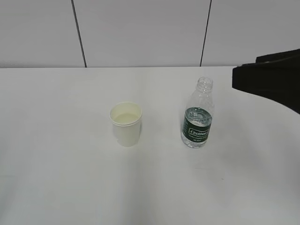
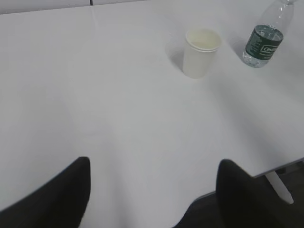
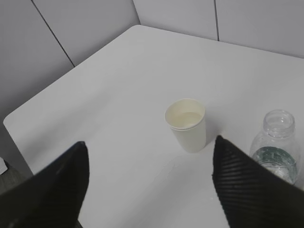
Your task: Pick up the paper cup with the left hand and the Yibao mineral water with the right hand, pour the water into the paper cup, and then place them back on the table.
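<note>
A: How far along is the pour?

B: Judging by how things lie, either nothing has begun or it is all finished. The paper cup (image 1: 125,123) stands upright on the table (image 1: 56,178), and the Yibao mineral water (image 1: 197,116) stands upright just to its right in the exterior view, near but apart, cap off. Neither is being gripped.

A: And the 2 hands?

B: The left hand (image 2: 154,199) shows only in its own wrist view, its 2 dark fingers spread wide with bare table between them, well short of the cup. The right hand (image 3: 149,187) is likewise spread and empty, the cup and bottle ahead of it; in the exterior view it is a dark shape at the right edge, apart from the bottle.

A: Is there water in the cup?

B: The inside looks pale and may hold a little liquid, but that cannot be told for sure. The bottle looks partly filled.

A: Any writing?

B: The bottle wears a dark green band with white lettering in an outlined box; the letters are too small to read reliably. The cup is plain
</note>
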Available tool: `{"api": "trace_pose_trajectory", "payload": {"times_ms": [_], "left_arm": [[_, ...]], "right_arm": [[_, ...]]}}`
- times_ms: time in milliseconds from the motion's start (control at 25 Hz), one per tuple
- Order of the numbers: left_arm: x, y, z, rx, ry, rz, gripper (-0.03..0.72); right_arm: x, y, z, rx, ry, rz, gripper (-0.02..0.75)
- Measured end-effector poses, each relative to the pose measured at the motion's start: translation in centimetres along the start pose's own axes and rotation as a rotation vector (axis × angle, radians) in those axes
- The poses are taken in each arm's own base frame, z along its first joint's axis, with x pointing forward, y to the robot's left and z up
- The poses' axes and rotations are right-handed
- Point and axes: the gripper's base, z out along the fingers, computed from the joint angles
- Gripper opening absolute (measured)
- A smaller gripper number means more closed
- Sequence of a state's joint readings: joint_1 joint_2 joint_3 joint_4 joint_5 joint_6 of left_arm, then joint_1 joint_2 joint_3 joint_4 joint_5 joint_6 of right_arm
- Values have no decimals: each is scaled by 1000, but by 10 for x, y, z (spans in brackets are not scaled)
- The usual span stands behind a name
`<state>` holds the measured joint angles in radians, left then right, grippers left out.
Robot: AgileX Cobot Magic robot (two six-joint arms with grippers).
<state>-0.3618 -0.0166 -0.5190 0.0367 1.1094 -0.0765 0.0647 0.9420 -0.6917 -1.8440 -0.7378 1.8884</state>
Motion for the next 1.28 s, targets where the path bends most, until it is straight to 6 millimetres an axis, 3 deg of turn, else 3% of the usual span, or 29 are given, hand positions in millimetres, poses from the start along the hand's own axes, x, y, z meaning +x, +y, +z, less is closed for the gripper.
{"api": "trace_pose_trajectory", "payload": {"times_ms": [400, 1280], "left_arm": [[1, -4, -1, -252, -13, -138, 539], [1, -4, -1, -262, -14, -146, 539]], "right_arm": [[-2, 0, -1, 2, -6, -30, 593], [-10, -24, -5, 280, -87, -71, 592]]}}
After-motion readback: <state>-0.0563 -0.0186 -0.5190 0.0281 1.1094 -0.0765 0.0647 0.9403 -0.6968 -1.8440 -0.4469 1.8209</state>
